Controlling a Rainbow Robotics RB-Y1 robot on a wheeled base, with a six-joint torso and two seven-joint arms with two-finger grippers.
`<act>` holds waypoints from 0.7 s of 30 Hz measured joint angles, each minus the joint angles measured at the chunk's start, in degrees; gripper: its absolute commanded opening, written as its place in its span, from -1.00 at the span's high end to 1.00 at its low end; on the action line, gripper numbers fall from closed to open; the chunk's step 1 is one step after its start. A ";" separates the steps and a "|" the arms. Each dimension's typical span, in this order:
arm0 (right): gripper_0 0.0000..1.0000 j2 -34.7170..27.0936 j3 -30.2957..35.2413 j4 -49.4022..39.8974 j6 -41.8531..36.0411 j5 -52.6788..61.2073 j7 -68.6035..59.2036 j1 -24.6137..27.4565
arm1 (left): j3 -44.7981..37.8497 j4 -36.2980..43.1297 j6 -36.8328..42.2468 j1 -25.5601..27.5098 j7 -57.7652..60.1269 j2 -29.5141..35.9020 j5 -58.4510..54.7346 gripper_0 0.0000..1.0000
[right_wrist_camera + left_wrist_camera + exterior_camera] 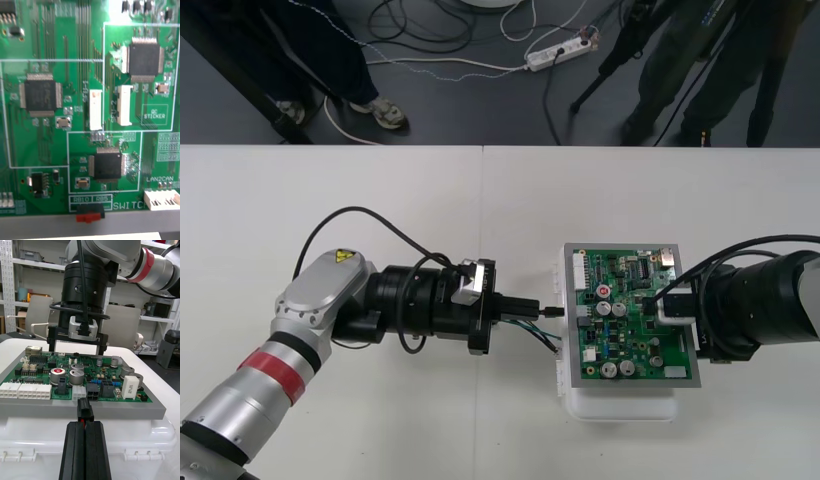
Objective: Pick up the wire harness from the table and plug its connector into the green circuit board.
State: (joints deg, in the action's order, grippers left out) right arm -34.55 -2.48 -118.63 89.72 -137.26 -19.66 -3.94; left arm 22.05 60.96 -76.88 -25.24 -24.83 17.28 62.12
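Left wrist view is showing the left hand [85, 424] squeezing tight on the small black plug [85, 413], right at the near edge of the green circuit board [37, 371]. The plugging-in step is going on, I think, and the plug is not looking pushed in yet. Next it is needing a slow, straight push into the black socket [93, 390] just ahead. The left arm is lying low and level over the worktop [430, 220]. The right hand [77, 348] is standing over the board's far side, spread wide, holding nothing.
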 measured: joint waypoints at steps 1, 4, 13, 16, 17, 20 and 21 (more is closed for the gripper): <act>-1.00 0.00 0.00 -0.26 0.00 -0.01 0.00 0.07 | 0.10 0.00 0.01 -0.03 0.00 -0.08 0.00 1.00; -1.00 0.00 0.00 -1.34 0.00 -0.05 0.00 0.34 | 0.28 -0.01 0.03 -0.05 0.00 -0.29 0.01 1.00; -1.00 0.01 0.00 -2.15 0.00 -0.21 -0.03 0.57 | 1.54 -0.02 0.14 -0.06 0.00 -0.39 0.02 1.00; -1.00 0.04 0.00 -2.17 0.00 -0.25 -0.04 0.62 | 1.76 -0.02 0.25 -0.06 0.00 -0.39 0.02 1.00; -1.00 0.04 0.00 -2.17 0.00 -0.29 -0.04 0.63 | 1.79 -0.02 0.26 -0.06 0.00 -0.39 0.02 1.00; -1.00 0.16 -0.01 -2.22 0.00 -0.49 -0.05 0.64 | 1.94 -0.02 0.26 -0.06 0.00 -0.39 0.02 1.00; -1.00 0.24 -0.01 -2.23 0.00 -0.58 -0.05 0.65 | 1.95 -0.02 0.26 -0.06 0.00 -0.39 0.02 1.00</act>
State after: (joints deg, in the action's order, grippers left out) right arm -34.31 -2.49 -120.85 89.72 -137.83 -19.71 -3.29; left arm 24.00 60.94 -76.62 -25.30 -24.83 16.88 62.15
